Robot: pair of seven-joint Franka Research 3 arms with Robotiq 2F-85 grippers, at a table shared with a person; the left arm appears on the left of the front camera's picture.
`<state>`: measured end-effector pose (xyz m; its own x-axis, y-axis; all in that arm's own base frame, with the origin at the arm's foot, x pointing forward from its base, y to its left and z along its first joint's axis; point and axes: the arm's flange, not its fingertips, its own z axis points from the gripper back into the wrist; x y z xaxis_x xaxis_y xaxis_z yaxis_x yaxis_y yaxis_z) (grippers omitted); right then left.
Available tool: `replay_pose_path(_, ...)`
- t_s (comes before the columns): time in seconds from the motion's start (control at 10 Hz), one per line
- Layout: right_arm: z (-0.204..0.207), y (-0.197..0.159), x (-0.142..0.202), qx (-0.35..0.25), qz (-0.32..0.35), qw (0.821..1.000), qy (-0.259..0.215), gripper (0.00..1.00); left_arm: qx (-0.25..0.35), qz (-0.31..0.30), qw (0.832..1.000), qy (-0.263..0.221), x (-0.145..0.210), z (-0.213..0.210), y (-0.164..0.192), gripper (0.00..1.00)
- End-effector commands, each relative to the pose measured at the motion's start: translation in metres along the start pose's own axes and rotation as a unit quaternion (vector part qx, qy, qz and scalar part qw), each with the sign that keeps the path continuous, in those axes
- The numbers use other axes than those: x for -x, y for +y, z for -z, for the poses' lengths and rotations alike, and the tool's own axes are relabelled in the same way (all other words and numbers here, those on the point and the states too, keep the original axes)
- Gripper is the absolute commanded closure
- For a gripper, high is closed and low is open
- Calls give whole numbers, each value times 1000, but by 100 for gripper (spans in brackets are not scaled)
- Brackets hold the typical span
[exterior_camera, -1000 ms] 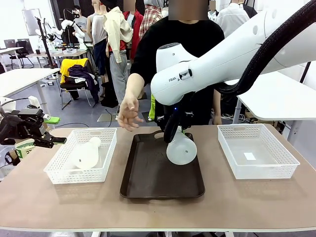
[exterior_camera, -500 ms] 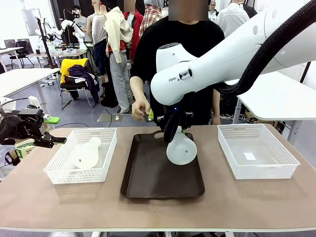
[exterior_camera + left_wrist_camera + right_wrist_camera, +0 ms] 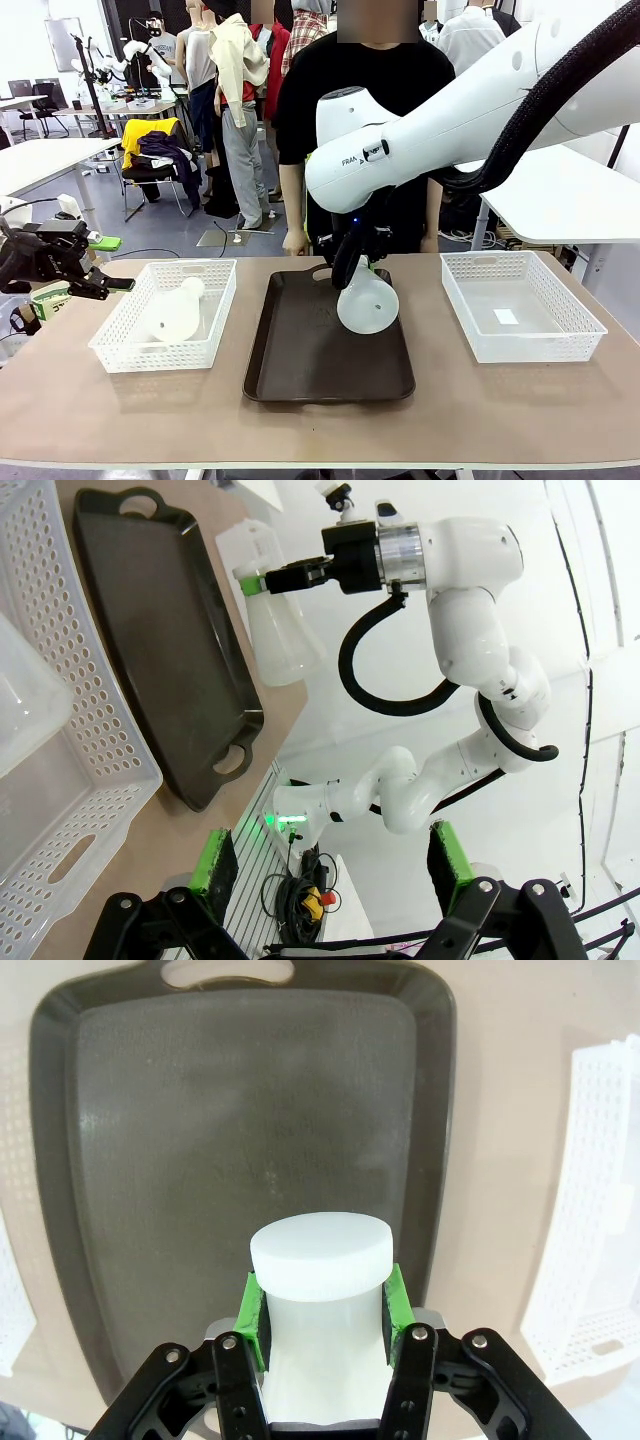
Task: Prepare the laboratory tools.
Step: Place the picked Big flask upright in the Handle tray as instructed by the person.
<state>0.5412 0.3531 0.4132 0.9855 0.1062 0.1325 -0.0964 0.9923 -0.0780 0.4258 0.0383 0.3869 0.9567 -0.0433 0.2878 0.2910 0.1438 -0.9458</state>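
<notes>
My right gripper (image 3: 352, 264) is shut on the neck of a frosted-white flask (image 3: 367, 302) and holds it tilted just above the dark brown tray (image 3: 300, 370). In the right wrist view the green pads (image 3: 252, 1318) clamp the flask's neck (image 3: 320, 1260) over the tray (image 3: 250, 1110). A second flask (image 3: 175, 312) lies on its side in the left white basket (image 3: 115, 355). At the far left, beside that basket, my left gripper (image 3: 108, 285) stands open and empty. The left wrist view looks past the open left gripper (image 3: 333, 865) at the held flask (image 3: 282, 645).
An empty white basket (image 3: 575, 340) sits on the table's right side. A person stands behind the tray at the far edge, one hand (image 3: 293, 241) hanging by the table edge. Bare tabletop runs along the front.
The person's hand, stretched out over the tray's far left corner, drew back and dropped to their side. Both arms and the held flask stayed still.
</notes>
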Motion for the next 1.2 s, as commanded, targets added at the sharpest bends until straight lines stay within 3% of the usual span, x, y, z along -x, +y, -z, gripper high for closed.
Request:
replay_pose_path(0.0, -9, 1, -3, -44, -64, 996, -37, 100, -6, 2, 1000, 2, 1, -2, -1, 0)
replay_pose_path(0.3, -40, -15, -4, -118, -172, 966, -153, 100, -6, 2, 1000, 2, 1, -2, -1, 0)
replay_pose_path(0.5, -43, -32, -6, -235, -273, 905, -227, 100, -6, 2, 1000, 2, 1, -2, -1, 0)
replay_pose_path(0.7, -41, -46, -6, -337, -338, 824, -305, 100, -6, 2, 1000, 2, 1, -2, -1, 0)
replay_pose_path(0.9, -30, -58, -2, -388, -403, 750, -353, 100, -6, 2, 1000, 2, 1, -2, -1, 0)
replay_pose_path(1.1, -19, -63, 3, -420, -432, 698, -387, 100, -6, 2, 1000, 2, 1, -2, -1, 0)
